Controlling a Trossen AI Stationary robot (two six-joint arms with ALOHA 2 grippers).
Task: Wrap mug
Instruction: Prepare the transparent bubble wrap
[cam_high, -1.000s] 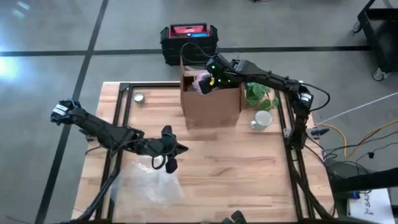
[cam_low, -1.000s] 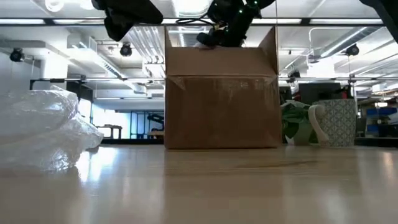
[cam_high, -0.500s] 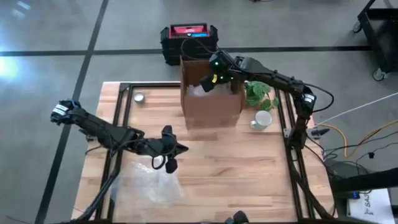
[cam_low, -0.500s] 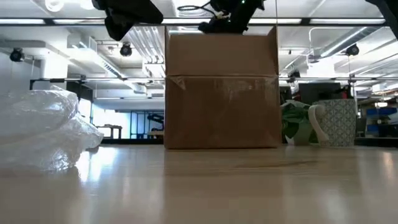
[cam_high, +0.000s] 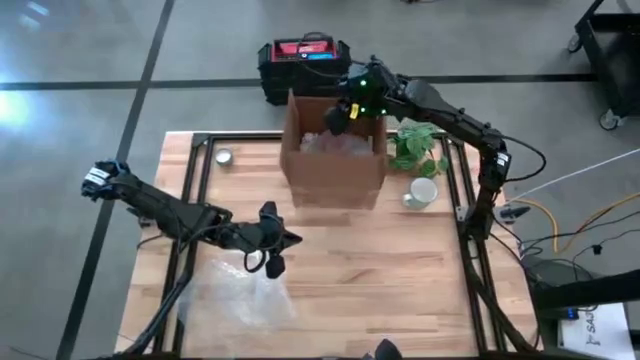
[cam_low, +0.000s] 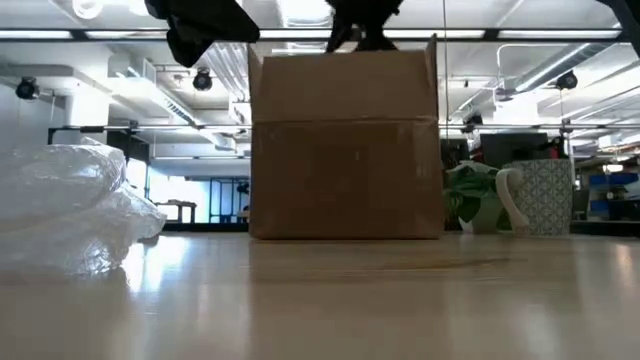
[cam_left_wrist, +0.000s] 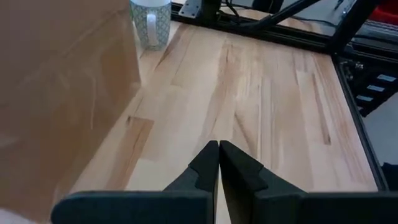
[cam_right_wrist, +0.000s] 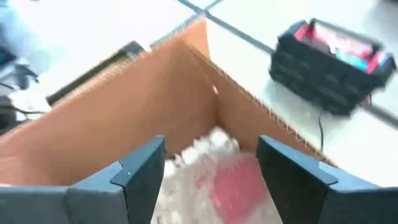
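My right gripper (cam_right_wrist: 210, 163), fingers spread, hangs over the box (cam_high: 333, 160) on the wooden table (cam_high: 400, 270); left gripper (cam_left_wrist: 219, 149) pressed together.

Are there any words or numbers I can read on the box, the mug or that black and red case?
No readable text anywhere.
Cardboard box: plain brown sides, nothing printed that shows.
Mug: a green pattern only, no letters.
Black and red case on the floor: its red top may carry a label, but it is too small and blurred to read.
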